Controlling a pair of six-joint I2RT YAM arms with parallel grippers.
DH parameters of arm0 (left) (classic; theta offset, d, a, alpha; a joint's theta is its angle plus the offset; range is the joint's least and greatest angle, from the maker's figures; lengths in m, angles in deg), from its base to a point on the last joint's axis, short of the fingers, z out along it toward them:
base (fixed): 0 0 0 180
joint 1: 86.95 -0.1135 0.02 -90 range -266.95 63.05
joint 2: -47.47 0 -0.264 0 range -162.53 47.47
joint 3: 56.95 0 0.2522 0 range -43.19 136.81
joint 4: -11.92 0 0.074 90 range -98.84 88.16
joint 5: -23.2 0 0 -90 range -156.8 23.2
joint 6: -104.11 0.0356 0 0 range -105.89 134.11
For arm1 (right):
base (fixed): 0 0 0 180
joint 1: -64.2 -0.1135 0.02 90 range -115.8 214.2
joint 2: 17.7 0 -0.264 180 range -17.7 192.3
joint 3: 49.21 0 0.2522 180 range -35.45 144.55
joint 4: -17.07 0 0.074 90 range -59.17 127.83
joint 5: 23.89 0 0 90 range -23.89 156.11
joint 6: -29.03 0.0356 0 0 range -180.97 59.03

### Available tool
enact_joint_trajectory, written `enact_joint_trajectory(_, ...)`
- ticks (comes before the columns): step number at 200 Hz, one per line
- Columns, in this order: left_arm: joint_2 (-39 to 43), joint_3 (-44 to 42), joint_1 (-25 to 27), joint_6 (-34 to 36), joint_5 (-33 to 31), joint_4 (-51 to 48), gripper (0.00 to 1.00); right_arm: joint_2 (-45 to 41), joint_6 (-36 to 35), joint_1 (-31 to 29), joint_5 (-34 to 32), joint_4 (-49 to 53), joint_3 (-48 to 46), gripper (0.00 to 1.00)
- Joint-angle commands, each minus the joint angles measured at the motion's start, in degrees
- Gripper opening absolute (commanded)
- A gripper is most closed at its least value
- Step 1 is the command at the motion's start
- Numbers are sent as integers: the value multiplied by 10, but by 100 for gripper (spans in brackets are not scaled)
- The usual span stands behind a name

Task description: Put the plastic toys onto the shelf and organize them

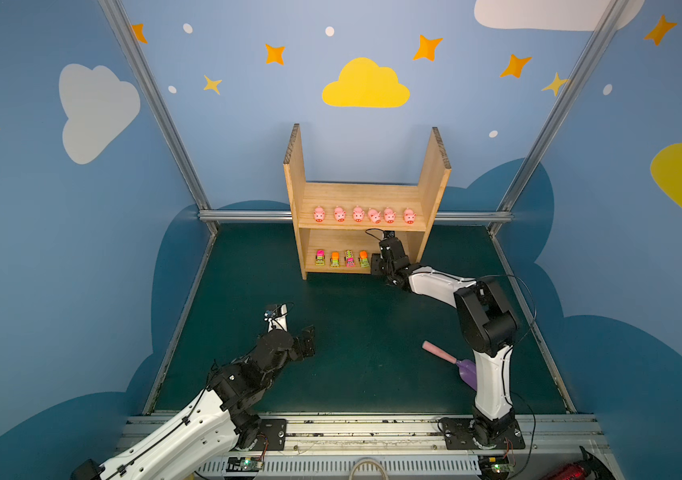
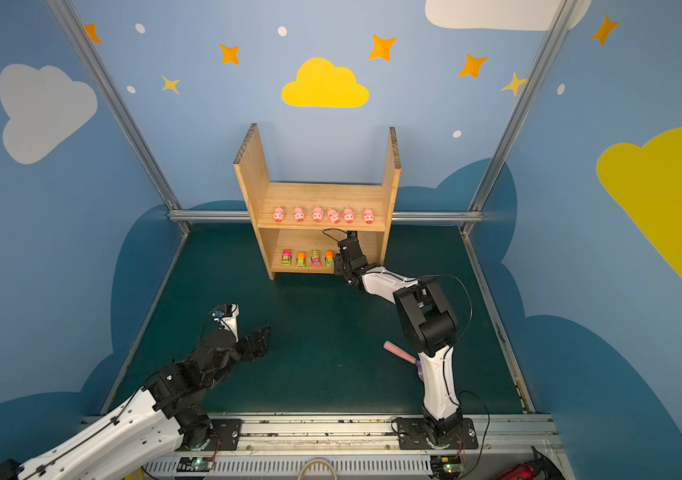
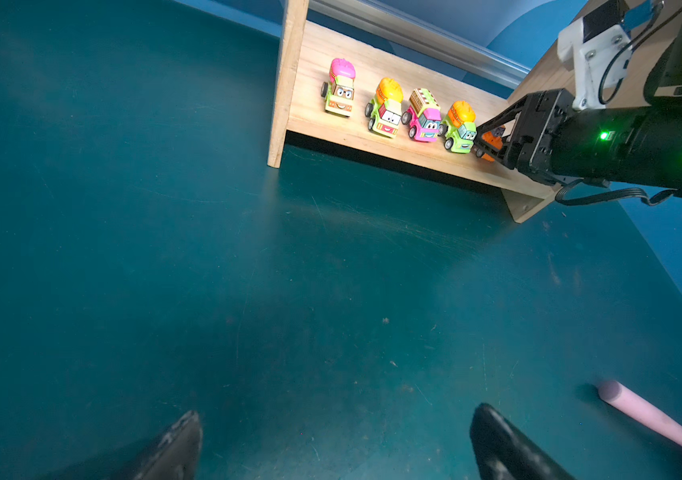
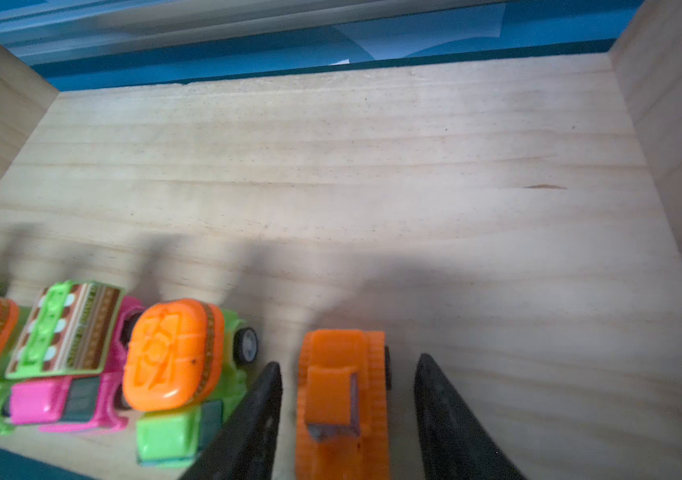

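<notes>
Orange tracked vehicle (image 4: pixel 341 399) noted on the lower board (image 4: pixel 372 174) of the shelf (image 1: pixel 295 178), close to the front edge, standing between the right jaws. The right jaws are set partly open. A strip of bare wood is seen on either side of the vehicle, so nothing is gripped or touched.

Just outside the jaws on the left, an orange-topped green truck (image 4: pixel 177 365) is parked, its wheel near the jaw tip but apart from it. Further left of the jaws three more are lined along the same front edge: a pink truck (image 3: pixel 423 116), a second orange-topped truck (image 3: pixel 385 108) and a pink-topped truck (image 3: pixel 340 87). The four are closely spaced, nearly side to side.

Ahead of the jaw tips the board is seen bare to its back edge. To the right of the jaws bare board runs to the right side panel (image 4: pixel 672 124), well apart.

Above the jaws, on the upper board (image 1: pixel 362 195), six pink pigs (image 1: pixel 358 214) are ranged in a row near the front edge, snouts to the front.

The left jaws are seen spread wide in the left wrist view, nothing between them, over bare tabletop (image 1: pixel 352 332), well back from the shelf front. To their right a scoop (image 1: pixel 451 361) with a pink handle is laid on the tabletop, its purple bowl partly hidden behind the right arm (image 1: pixel 493 374).
</notes>
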Motion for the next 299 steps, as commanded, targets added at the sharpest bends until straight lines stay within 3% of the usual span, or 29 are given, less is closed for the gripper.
enact_joint_trajectory(1, 5, -1, -2, 3, 5, -15, 100, -10, 2, 4, -2, 9, -8, 58)
enact_joint_trajectory(35, 12, -1, -2, 1, 5, -19, 100, -34, 3, 5, -4, 7, -30, 69)
enact_joint_trajectory(145, 35, -12, -4, 10, 3, -3, 100, -165, 37, -6, 28, 11, -155, 83)
enact_joint_trajectory(228, 61, -8, -5, 8, -75, -32, 100, -380, 29, -77, 47, 71, -317, 84)
enact_joint_trajectory(299, 68, -1, -5, 31, -135, -32, 100, -613, 17, -85, -21, 174, -420, 84)
